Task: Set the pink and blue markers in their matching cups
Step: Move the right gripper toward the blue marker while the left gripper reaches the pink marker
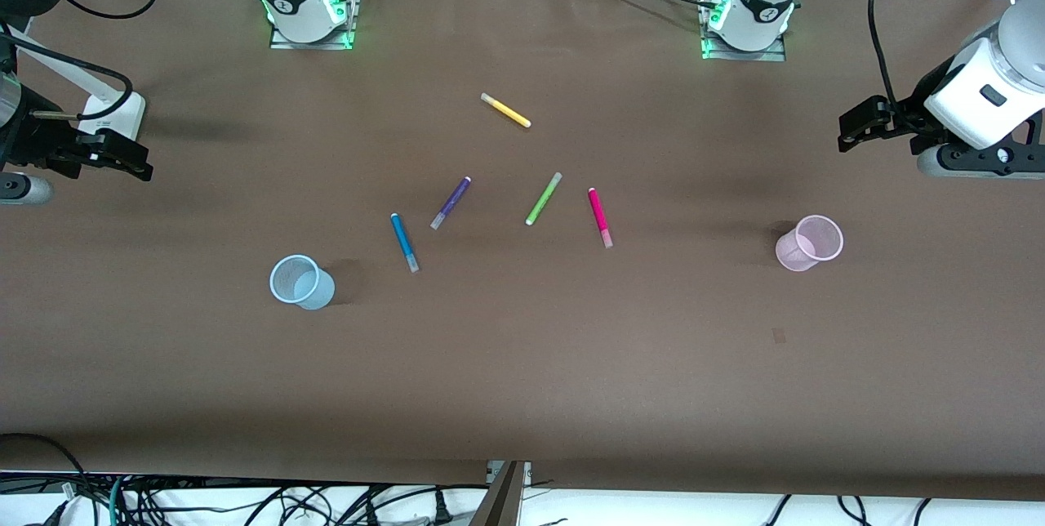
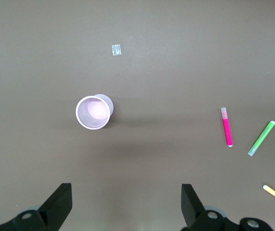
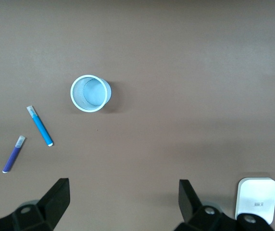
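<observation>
— Has anything gone into a cup yet?

— No, nothing. The pink marker (image 1: 600, 217) is lying flat on the worktop (image 1: 522, 379), just beside the green pen (image 1: 543, 198) and well apart from the pink cup (image 1: 808, 242), which stands upright and empty toward the left arm's end. The blue marker (image 1: 404, 242) is flat too, beside the purple pen (image 1: 451, 202), with the blue cup (image 1: 300, 282) near it, a bit closer to the front camera and toward the right arm's end. That cup looks empty as well.

— And the arms?

— Both are waiting off at the edges. The left gripper (image 1: 853, 127) hangs over the worktop's edge at its own end, jaws spread wide, nothing in them. The right gripper (image 1: 122, 158) is the same at its end: wide apart and empty.

— So the whole job is ahead?

— I'd say so. Both markers need picking up and dropping into their cups. The yellow pen (image 1: 506, 110), the green and the purple should stay put.
</observation>
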